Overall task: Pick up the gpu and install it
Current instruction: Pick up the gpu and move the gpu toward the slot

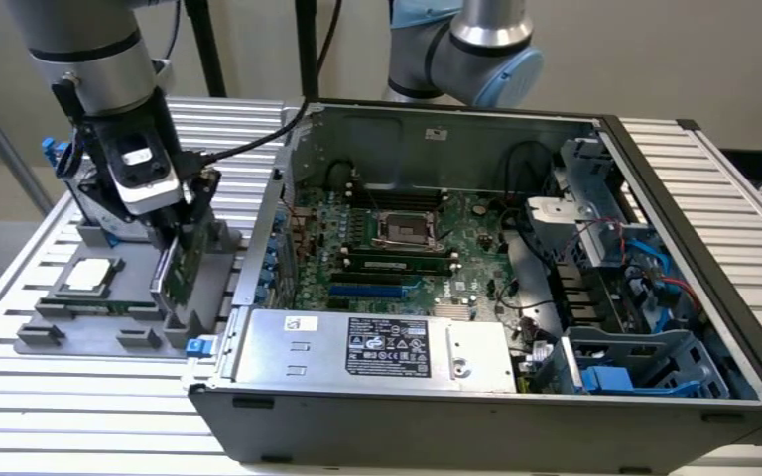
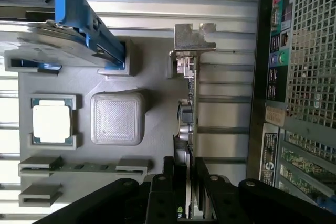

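The gpu [image 1: 178, 270] is being lifted on edge out of a slot of the grey holder tray [image 1: 90, 337], at the exterior view's left of the open computer case [image 1: 698, 248]. My gripper [image 1: 176, 230] has come down over the card's top edge. In the wrist view the gpu [image 2: 185, 124] is edge-on, with its silver bracket [image 2: 193, 36] at the far end. My gripper [image 2: 186, 182] has one black finger against each face, so it is shut on the card. The card is coming up out of its slot. The motherboard [image 1: 395, 238] lies in the case, with a blue slot [image 1: 374, 291].
On the tray lie a square silver processor chip [image 2: 51, 124], a ribbed grey block [image 2: 117, 119], a memory stick [image 2: 79, 167] and a hard drive with blue rails [image 2: 84, 17]. The case's rear panel [image 2: 299, 87] is close beside the card. A second arm [image 1: 480, 50] stands behind the case.
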`<move>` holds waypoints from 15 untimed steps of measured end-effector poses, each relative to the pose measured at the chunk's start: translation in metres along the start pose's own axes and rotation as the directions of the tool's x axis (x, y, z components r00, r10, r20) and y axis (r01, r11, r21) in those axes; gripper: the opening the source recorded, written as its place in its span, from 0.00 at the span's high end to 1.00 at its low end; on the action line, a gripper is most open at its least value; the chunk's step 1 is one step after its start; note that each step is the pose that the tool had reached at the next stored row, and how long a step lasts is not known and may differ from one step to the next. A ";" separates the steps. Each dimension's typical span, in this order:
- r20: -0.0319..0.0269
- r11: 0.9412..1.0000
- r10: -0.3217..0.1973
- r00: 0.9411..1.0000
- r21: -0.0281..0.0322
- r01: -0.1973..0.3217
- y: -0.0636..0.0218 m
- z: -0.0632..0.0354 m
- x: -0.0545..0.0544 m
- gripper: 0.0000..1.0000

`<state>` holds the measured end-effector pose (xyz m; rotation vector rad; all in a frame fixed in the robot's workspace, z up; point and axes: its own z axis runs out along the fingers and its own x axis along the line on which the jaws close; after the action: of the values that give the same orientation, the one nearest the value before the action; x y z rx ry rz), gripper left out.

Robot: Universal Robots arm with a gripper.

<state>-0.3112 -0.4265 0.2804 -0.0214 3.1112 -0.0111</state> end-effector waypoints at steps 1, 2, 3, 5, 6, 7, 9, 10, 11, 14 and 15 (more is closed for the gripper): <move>-0.001 1.000 0.000 1.000 0.000 0.000 0.0000 -0.0045 0.000 0.73; -0.002 1.000 0.000 1.000 0.000 0.000 -0.0001 -0.0090 -0.001 0.73; -0.003 1.000 0.000 1.000 0.000 0.000 -0.0001 -0.0136 -0.001 0.73; -0.004 1.000 0.000 1.000 0.000 0.000 -0.0002 -0.0224 -0.003 0.73; -0.005 1.000 0.000 1.000 0.000 0.000 -0.0002 -0.0269 -0.004 0.73; -0.006 1.000 0.000 1.000 0.000 0.000 -0.0003 -0.0317 -0.005 0.73; -0.007 1.000 0.000 1.000 0.000 0.000 -0.0004 -0.0407 -0.007 0.73; -0.007 1.000 0.000 1.000 0.000 0.000 -0.0004 -0.0451 -0.008 0.73; -0.007 1.000 0.000 1.000 0.000 0.000 -0.0005 -0.0496 -0.010 0.73; -0.008 1.000 0.000 1.000 0.000 0.000 -0.0006 -0.0632 -0.015 0.73; -0.008 1.000 0.000 1.000 0.000 0.000 -0.0007 -0.0678 -0.017 0.73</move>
<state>-0.2965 -0.4265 0.3486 -0.0215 3.1194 -0.0109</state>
